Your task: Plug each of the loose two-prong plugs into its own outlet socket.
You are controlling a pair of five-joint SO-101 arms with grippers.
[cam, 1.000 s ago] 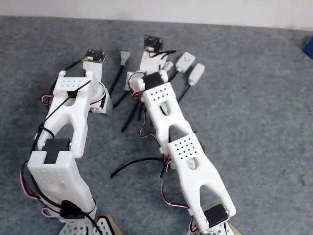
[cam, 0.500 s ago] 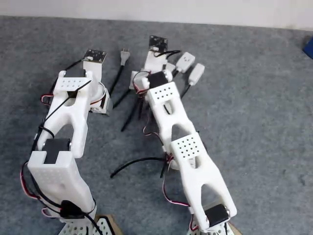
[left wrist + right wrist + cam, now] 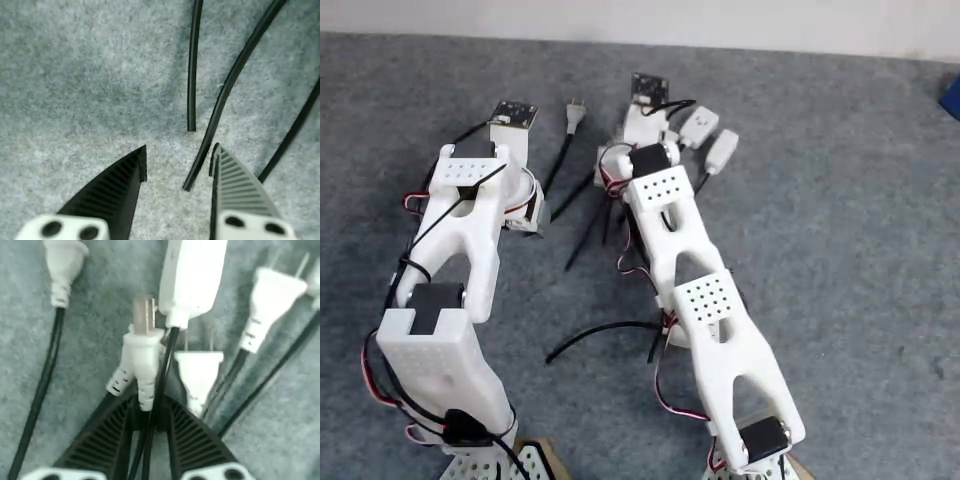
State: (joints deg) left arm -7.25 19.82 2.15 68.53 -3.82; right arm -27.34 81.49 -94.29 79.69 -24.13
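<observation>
A grey, short-piled carpet [image 3: 850, 260] covers the whole working surface, its nap mottled lighter and darker. Along its far edge runs a pale, plain strip of wall [image 3: 770, 20], and at the far right edge a small corner of something blue [image 3: 952, 98] lies on the carpet. At the near edge two tan corners of board [image 3: 548, 456] [image 3: 798, 468] show

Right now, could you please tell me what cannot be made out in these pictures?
- High view: whatever lies beneath the right arm, covered by its wrist.
- Right wrist view: the slots of the outlet socket, cut off by the edge.
- Left wrist view: where the black cables lead beyond the frame.
</observation>
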